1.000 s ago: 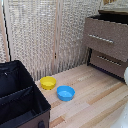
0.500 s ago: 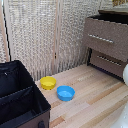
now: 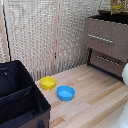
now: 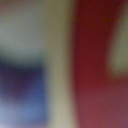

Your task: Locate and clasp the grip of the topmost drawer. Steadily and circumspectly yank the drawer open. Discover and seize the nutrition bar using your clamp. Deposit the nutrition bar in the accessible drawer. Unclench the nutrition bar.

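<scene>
The gripper is closed on something, though the wrist view is only blur. The wide dark-brown wooden topmost drawer point(image 3: 106, 39) looks open. Above it, in the gripper, is the red-and-yellow printed nutrition bar point(image 3: 118, 5); only letting it go into the drawer seems left.

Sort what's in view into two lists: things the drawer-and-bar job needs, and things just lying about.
Needed for the job:
- topmost drawer, open, silver bar handle
- nutrition bar, held above the open drawer

Just lying about:
- lower drawer
- yellow bowl
- blue bowl, beside the yellow one
- black case, open, on the exterior view's left

The end effector is closed on the bar; the wrist view is only blur.
</scene>
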